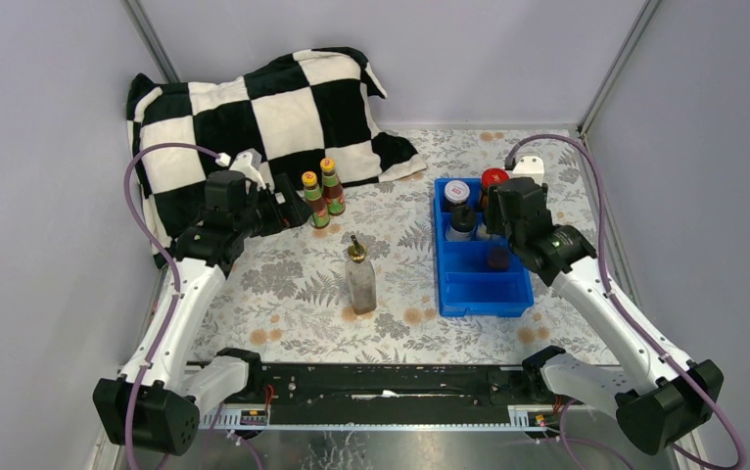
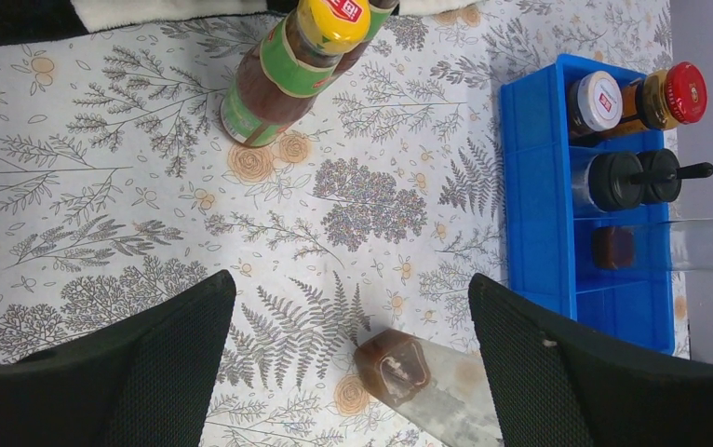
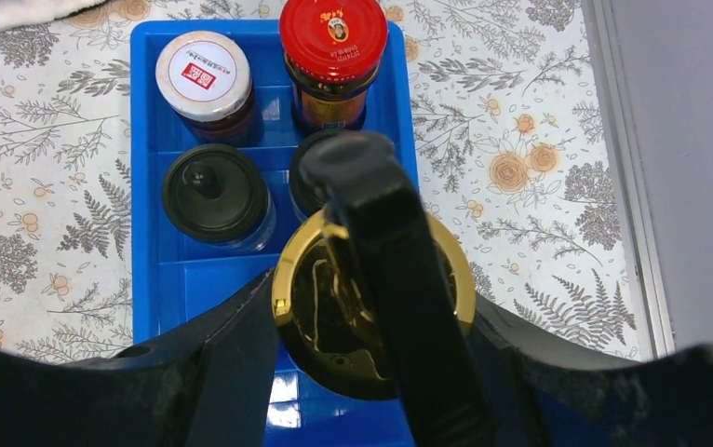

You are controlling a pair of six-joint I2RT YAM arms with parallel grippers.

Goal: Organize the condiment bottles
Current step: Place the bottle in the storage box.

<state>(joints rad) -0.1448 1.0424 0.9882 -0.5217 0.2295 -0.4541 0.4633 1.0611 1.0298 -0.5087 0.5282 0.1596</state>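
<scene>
My right gripper [image 3: 371,321] is shut on a tall clear gold-spouted bottle [image 3: 334,326], holding it upright over the blue tray [image 3: 148,279]. Whether its base [image 1: 497,258] rests on the tray floor I cannot tell. The tray's far cells hold a white-lidded jar [image 3: 202,74], a red-lidded jar [image 3: 332,37] and two black-capped shakers [image 3: 215,191]. A second gold-spouted bottle [image 1: 358,279] stands mid-table. Two orange-capped sauce bottles [image 1: 319,199] stand by the cushion, just right of my open left gripper [image 1: 288,209]. In the left wrist view the left gripper [image 2: 353,307] is empty, one sauce bottle [image 2: 288,74] ahead of it.
A black-and-white checkered cushion [image 1: 263,108] lies at the back left, close behind the sauce bottles. The blue tray [image 1: 445,284] sits right of centre, its nearest cells unoccupied. Grey walls close in the table on the left, right and back.
</scene>
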